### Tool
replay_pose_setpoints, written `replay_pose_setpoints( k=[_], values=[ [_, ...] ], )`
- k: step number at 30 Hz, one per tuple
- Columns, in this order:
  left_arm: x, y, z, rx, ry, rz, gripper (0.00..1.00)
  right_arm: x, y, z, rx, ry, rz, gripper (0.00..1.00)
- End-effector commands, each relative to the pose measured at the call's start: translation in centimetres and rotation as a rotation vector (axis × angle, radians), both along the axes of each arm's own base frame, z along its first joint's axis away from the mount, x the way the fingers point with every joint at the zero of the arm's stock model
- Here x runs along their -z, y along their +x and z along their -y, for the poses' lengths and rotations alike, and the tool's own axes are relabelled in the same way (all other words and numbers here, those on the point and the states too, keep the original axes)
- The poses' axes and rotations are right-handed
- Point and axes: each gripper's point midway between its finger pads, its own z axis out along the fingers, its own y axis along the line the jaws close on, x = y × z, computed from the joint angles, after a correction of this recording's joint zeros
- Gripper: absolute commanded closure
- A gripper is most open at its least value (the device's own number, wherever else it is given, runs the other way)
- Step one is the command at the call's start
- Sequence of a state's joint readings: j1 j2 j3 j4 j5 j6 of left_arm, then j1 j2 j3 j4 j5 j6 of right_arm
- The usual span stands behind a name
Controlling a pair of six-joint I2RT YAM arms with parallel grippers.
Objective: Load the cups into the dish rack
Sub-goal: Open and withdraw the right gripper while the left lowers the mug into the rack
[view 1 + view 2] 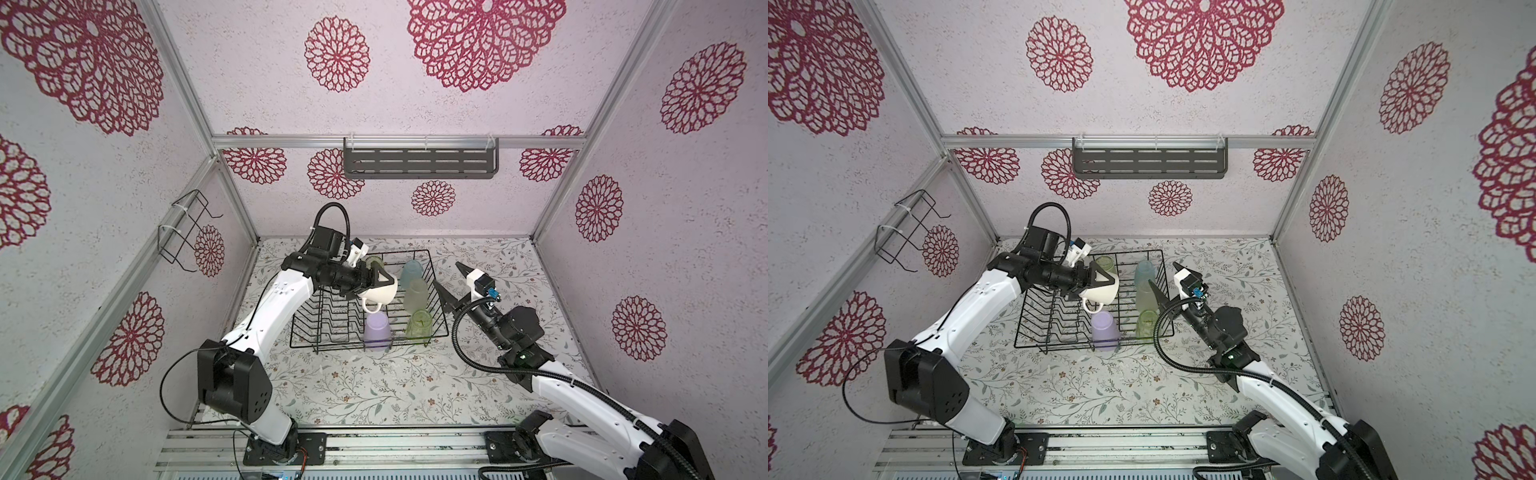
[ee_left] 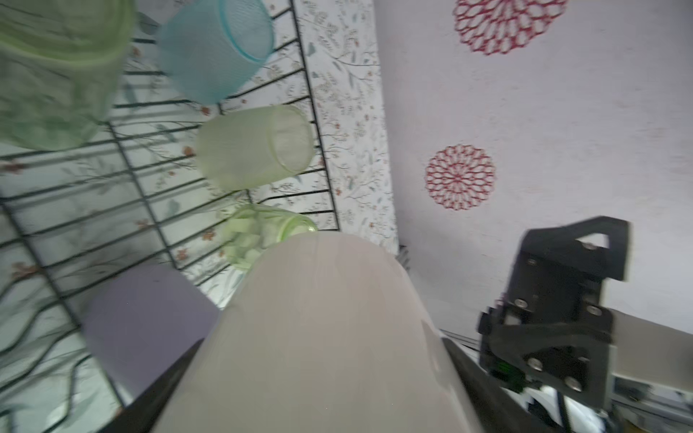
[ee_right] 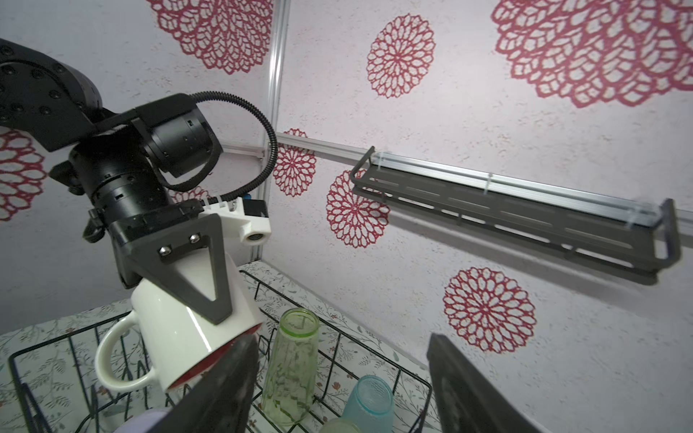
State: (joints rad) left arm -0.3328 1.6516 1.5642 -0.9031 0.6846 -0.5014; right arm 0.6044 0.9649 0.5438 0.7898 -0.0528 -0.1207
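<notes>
The left gripper clamped the cream mug, tilted, above the dish rack. Inside the rack sat the lilac tumbler near, a far green glass, and down the right side the blue cup, frosted tumbler and near green glass. The right gripper gaped empty, just right of the rack.

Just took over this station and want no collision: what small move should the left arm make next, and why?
Probably lower the left end effector, easing the cream mug down into the dish rack. The mug hangs tilted above bare wires between the lilac tumbler and the far green glass; the right end effector stands open beside the rack.
</notes>
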Motion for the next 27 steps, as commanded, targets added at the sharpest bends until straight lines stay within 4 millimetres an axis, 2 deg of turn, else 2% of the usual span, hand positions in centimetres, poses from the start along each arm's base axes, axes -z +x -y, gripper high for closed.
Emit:
replay_pose_setpoints(
  k=[1, 4, 10, 14, 20, 21, 27],
  values=[
    [1.3, 0.3, -3.3, 0.006, 0.261, 0.039, 0.43, -0.3, 0.1, 2.1, 0.086, 0.07, -0.018, 0.25],
    [2.1, 2.1, -4.3, -0.019, 0.403, 0.091, 0.43, 0.2, 0.1, 2.5, 0.098, 0.069, -0.038, 0.25],
    [5.2, 3.5, -4.3, 0.032, 0.591, 0.069, 0.48, -0.1, -0.3, 3.4, 0.133, 0.07, -0.041, 0.25],
    [5.6, 4.5, -3.7, 0.005, 0.641, 0.081, 0.48, -0.3, -0.5, 4.2, 0.165, 0.077, -0.04, 0.25],
    [6.4, 4.9, -3.4, -0.004, 0.73, 0.114, 0.48, -0.2, -0.8, 4.8, 0.179, 0.081, -0.044, 0.25],
    [8.1, 4.9, -3.1, 0.019, 0.758, 0.089, 0.48, -0.2, -0.9, 4.9, 0.183, 0.082, -0.043, 0.25],
    [9.3, 5.0, -1.3, 0.083, 0.787, 0.141, 0.47, -0.1, -1.0, 5.2, 0.197, 0.087, -0.044, 0.25]
  ],
)
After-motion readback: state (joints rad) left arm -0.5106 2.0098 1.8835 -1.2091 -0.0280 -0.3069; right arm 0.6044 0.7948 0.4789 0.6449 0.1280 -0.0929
